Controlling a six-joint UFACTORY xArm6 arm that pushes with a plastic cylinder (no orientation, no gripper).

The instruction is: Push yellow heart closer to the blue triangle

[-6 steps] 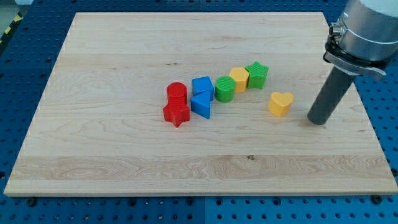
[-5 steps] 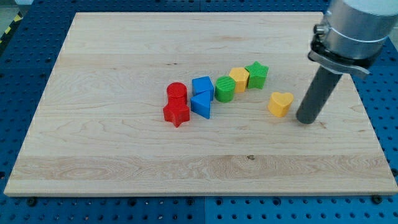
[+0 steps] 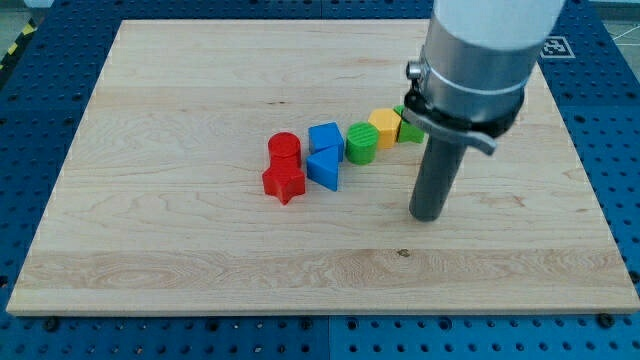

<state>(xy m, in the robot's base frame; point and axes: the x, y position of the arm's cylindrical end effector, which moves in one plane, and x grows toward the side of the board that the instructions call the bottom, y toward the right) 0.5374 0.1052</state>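
The yellow heart is not visible; it is probably hidden behind the rod, toward the board's right edge. My tip [image 3: 428,215] rests right of the blue triangle [image 3: 324,168]; there is no claw to report. Risk: an unseen heart may slip sideways off the tip.

Bright even light, sharp (shadows faint).

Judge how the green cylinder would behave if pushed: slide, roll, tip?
Probably slides: the green cylinder stands on its flat end. It looks against the yellow block, so that likely moves too. My tip is apart, toward the view's bottom right.
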